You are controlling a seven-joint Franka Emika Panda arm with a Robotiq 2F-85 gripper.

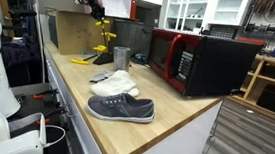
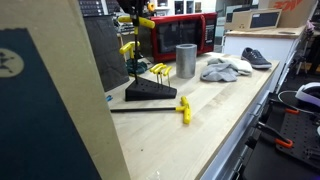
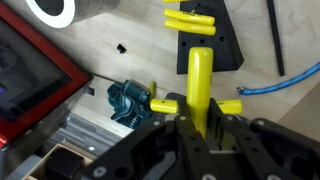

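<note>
**Item:** my gripper (image 3: pixel 201 128), jaws clamped on the yellow-handled hex key (image 3: pixel 199 75), held above the counter.
**Location:** in the wrist view, the black stand (image 3: pixel 222 45) lies at twelve o'clock of the hex key.
**Handling (my judgement):** grip firm, hex key plumb, its shaft still in the stand.
**Obscured:** pad contact is hidden behind my gripper's fingers. The teal lump (image 3: pixel 128 102) at nine o'clock is unidentifiable.

No lettering can be read in any view. In an exterior view, the cardboard box (image 2: pixel 250 20) at one o'clock in the frame carries orange print (image 2: pixel 287 8), too small and blurred to make out. At nine o'clock, a pale round emblem (image 2: pixel 8 62) sits on the dark blue panel (image 2: pixel 20 110), with no legible marks. The wrist view shows white lettering on the teal lump on the bench (image 3: pixel 120 25).
</note>
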